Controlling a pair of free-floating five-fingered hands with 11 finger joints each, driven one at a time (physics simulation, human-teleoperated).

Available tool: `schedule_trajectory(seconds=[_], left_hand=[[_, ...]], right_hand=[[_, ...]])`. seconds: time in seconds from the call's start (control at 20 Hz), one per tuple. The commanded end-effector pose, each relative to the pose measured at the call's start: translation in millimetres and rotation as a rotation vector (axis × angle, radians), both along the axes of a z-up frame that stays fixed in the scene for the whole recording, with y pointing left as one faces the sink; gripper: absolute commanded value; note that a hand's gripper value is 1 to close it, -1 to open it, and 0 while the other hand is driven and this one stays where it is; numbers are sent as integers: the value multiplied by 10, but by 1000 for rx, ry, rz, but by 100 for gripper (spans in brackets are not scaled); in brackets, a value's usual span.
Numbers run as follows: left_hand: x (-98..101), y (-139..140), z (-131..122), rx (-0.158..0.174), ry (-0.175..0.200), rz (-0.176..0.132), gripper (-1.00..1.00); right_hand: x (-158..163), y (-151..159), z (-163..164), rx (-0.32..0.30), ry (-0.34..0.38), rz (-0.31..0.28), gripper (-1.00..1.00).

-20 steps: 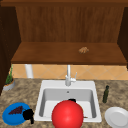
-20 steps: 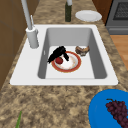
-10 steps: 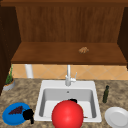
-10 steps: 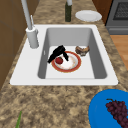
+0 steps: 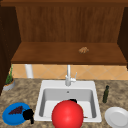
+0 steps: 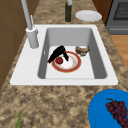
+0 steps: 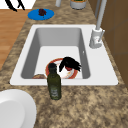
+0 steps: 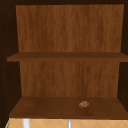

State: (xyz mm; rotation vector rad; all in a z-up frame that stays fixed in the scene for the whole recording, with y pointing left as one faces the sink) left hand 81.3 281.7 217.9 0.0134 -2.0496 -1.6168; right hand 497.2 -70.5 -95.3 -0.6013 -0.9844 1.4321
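Observation:
My right hand (image 6: 58, 52) is down in the sink (image 6: 100, 67) over a red-rimmed white plate (image 6: 71, 65). Its fingers stretch out straight, and a small red fruit (image 6: 59, 60) lies between them and the thumb. The same hand (image 7: 70, 63) and plate (image 7: 53, 63) sit behind the bottle in the right side view. From the front, a large red ball (image 5: 67, 115) hides most of the right hand (image 5: 72, 100). My left hand (image 5: 27, 115) hangs relaxed at the edge of a blue plate (image 5: 11, 117) with dark grapes (image 5: 16, 110).
A brown bun (image 6: 82, 50) lies in the sink beside the plate. The tap (image 5: 68, 77) stands behind the basin. On the right counter are a green bottle (image 5: 106, 93) and a white plate (image 5: 117, 117). The shelf (image 8: 50, 110) carries a small brown lump (image 8: 84, 104).

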Motion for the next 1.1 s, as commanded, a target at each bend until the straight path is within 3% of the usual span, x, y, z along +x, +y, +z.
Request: schedule_trajectory(seconds=[0.0, 0.05, 0.1, 0.25, 0.3, 0.55, 0.75, 0.85, 0.9, 1.05], left_hand=[[0, 0, 0, 0, 0, 0, 0], [0, 0, 0, 0, 0, 0, 0], [0, 0, 0, 0, 0, 0, 0], [0, 0, 0, 0, 0, 0, 0], [0, 0, 0, 0, 0, 0, 0], [0, 0, 0, 0, 0, 0, 0], [0, 0, 0, 0, 0, 0, 0], [0, 0, 0, 0, 0, 0, 0], [0, 0, 0, 0, 0, 0, 0], [0, 0, 0, 0, 0, 0, 0]], right_hand=[[-27, 219, -233, -38, 47, 13, -100], [-4, 248, -214, -60, 52, 7, 100], [11, 276, -178, -101, 75, 16, 100], [134, 309, -108, -191, 50, 38, 100], [163, 310, -86, -224, 53, 71, -100], [203, 380, -151, -239, 104, 66, -100], [157, 407, -113, -264, 86, 47, -100], [133, 387, -6, -271, 49, 7, -100], [-30, 345, 15, -276, 23, 9, -100], [-74, 342, 171, -275, 20, 30, -100]])
